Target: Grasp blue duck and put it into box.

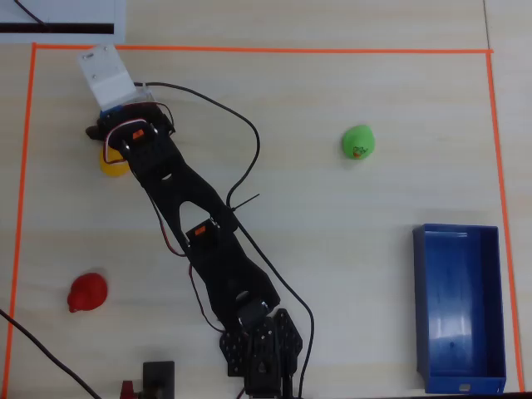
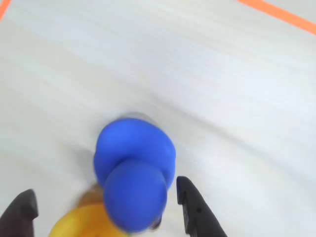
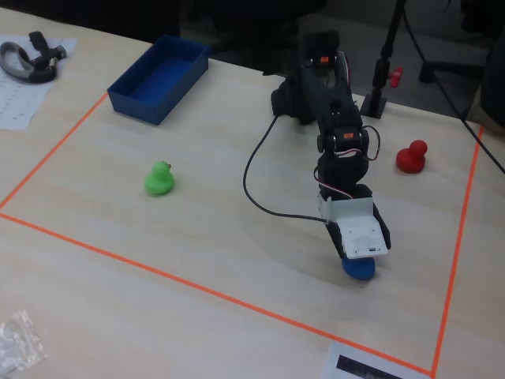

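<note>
Gripper (image 2: 106,207): jaws spread wide and hanging either side of the blue duck (image 2: 135,170) in the wrist view, gripping nothing.
Blue duck: sitting on the table (image 1: 332,249) under the wrist, touching the yellow duck (image 2: 89,222).
Box (image 1: 424,316): lying well apart from the blue duck, across the taped area.
Green duck (image 1: 358,142): standing between the blue duck and the box.
Red duck (image 1: 86,292): resting well apart from the blue duck, inside the orange tape (image 1: 249,50).

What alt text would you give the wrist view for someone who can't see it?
A blue duck sits on a pale wooden table, framed between the two dark fingers of the open pincer. A yellow duck touches its lower left side, and orange tape crosses the top right corner.
</note>
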You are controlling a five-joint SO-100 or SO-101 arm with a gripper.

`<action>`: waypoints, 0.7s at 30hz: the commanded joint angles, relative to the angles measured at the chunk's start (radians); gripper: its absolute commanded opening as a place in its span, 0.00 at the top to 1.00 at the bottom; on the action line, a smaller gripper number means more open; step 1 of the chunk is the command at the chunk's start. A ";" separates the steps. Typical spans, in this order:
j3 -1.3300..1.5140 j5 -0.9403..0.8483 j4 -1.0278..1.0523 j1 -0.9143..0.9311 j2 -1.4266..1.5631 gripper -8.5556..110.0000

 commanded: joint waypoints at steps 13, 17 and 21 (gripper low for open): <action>-0.133 -0.006 -0.048 0.025 -0.124 0.63; -0.133 -0.009 -0.031 0.034 -0.133 0.79; -0.124 -0.012 -0.006 0.044 -0.120 0.93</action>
